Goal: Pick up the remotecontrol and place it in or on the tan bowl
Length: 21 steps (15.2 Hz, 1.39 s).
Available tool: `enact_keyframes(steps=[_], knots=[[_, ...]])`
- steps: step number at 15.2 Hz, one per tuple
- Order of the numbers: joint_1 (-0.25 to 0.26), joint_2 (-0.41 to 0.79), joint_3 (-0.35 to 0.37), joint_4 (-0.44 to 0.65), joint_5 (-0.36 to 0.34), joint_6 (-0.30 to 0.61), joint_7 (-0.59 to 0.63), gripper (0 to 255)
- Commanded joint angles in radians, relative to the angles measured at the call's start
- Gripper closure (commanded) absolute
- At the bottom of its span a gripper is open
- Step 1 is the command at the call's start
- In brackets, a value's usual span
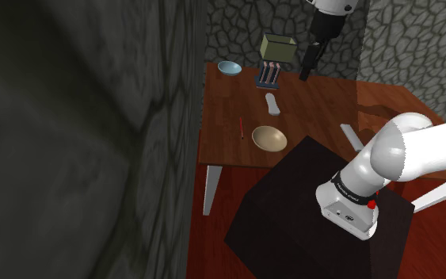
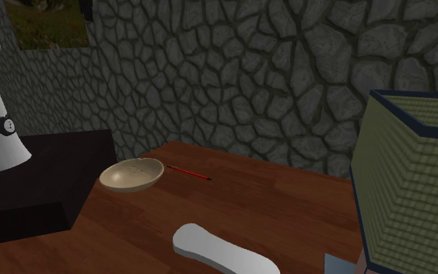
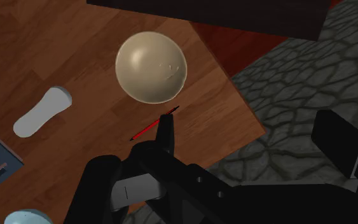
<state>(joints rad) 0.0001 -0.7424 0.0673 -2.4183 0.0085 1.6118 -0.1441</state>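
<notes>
Currently the all-black end effector (image 1: 307, 70) hangs in the air above the far part of the reddish-brown wooden worktop (image 1: 324, 111), beside the olive-green woven box with a dark blue rim (image 1: 278, 49). In the wrist view its two black fingers stand wide apart with a broad gap between them, so they are open and pinch nothing.

The pale grey, elongated remote control with rounded ends (image 1: 272, 103) lies flat on the worktop, untouched. In the shoulder view it sits between a blue-grey slotted object (image 1: 268, 74) and the shallow tan bowl (image 1: 268, 138), apart from both. The bowl stands upright near the worktop edge closest to the black box stand (image 1: 316, 214), and nothing lies inside it. A thin red stick (image 1: 241, 128) rests near the bowl, toward the shoulder view's left of it.

A small light blue bowl (image 1: 230, 68) stands at the far corner of the worktop, toward the shoulder view's left of the slotted object.

In the second exterior view the remote control (image 2: 221, 251) lies in the foreground, the tan bowl (image 2: 133, 174) and red stick (image 2: 188, 173) lie behind it, and the woven box (image 2: 411, 179) rises at the second exterior view's right. Grey cobbled stone walls (image 2: 248, 70) enclose the scene.
</notes>
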Motion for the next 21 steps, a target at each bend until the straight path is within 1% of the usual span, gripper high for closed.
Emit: enact_keyframes(steps=[1,6,11,16,21], knots=[[0.0,0.0,0.0,0.0,0.0,0.0,0.0,0],[-0.05,0.122,-0.035,-0.029,-0.023,0.157,0.018,0],[-0.098,0.265,-0.072,-0.029,-0.042,0.306,0.037,0],[-0.14,0.423,-0.111,0.0,-0.052,0.441,0.054,0],[-0.177,0.589,-0.151,0.055,-0.049,0.559,0.064,0]])
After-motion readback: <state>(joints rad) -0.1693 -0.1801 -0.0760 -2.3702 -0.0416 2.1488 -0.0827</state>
